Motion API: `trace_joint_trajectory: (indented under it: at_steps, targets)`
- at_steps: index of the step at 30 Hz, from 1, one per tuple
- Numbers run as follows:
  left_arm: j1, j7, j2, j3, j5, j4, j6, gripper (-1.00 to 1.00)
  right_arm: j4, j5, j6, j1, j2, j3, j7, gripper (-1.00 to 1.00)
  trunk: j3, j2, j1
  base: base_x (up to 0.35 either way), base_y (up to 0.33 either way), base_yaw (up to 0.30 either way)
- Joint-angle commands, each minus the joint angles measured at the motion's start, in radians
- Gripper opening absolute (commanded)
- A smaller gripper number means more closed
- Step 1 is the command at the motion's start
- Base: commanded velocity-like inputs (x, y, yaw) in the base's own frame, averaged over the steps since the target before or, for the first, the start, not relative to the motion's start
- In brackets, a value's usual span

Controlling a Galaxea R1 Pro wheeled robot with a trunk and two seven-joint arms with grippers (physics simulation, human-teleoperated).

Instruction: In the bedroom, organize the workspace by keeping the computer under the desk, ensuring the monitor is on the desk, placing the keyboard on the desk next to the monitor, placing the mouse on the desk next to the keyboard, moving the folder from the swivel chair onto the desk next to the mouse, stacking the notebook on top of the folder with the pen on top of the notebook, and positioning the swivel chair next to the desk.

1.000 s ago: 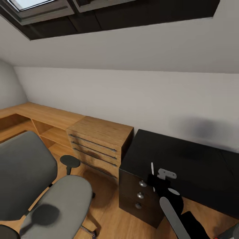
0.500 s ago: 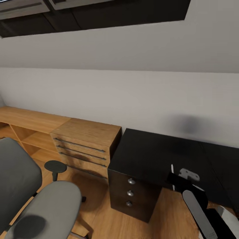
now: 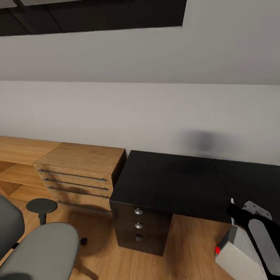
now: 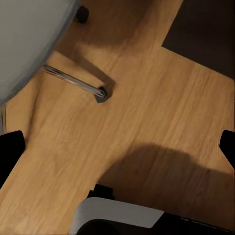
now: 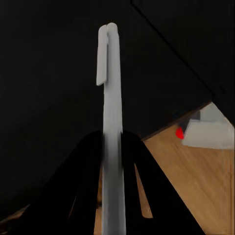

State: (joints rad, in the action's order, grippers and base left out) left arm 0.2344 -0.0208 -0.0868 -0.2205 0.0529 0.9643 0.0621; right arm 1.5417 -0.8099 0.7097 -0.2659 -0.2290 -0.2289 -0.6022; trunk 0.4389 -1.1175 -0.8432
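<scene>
Right fingers are clamped on the white pen, low at the right of the head view over the black desk. Left fingers are spread apart above the floor. Grey computer sits lower right; swivel chair lower left.

Computer seemingly under desk

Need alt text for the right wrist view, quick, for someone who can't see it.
The right gripper, jaws shut on a slim white stick pen, over the black desk top. Beyond the desk's edge: wood floor and a light grey tower case with a red dot.
</scene>
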Motion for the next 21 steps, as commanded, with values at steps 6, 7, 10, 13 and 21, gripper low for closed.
trace_joint_trajectory:
  at_steps: [6,7,10,13,21]
  targets:
    - [0.0,-0.002,-0.001,-0.002,0.005,-0.001,0.004,1.0,-0.085,-0.013,-0.001,-0.001,-0.057,-0.111,0.116,-1.0,0.001,-0.001,0.0,0.0,0.0,-0.297]
    - [0.0,-0.002,-0.001,-0.002,0.005,-0.001,0.004,1.0,-0.087,-0.013,-0.001,-0.001,-0.059,-0.117,0.119,-1.0,0.001,-0.001,0.0,0.0,0.0,-0.297]
    - [0.0,-0.002,-0.002,-0.002,0.004,-0.001,0.017,1.0,-0.092,-0.012,-0.002,-0.001,-0.063,-0.139,0.125,-1.0,0.001,-0.001,0.0,0.0,0.0,-0.297]
    - [0.0,-0.002,-0.002,-0.002,0.004,-0.002,0.02,1.0,-0.092,-0.012,-0.002,-0.001,-0.063,-0.14,0.125,-1.0,0.001,-0.001,0.0,0.0,0.0,-0.297]
    - [0.0,-0.003,-0.002,-0.002,0.004,-0.002,0.021,1.0,-0.092,-0.011,-0.008,-0.001,-0.063,-0.159,0.125,-1.0,0.001,-0.001,0.0,0.0,-0.103,-0.297]
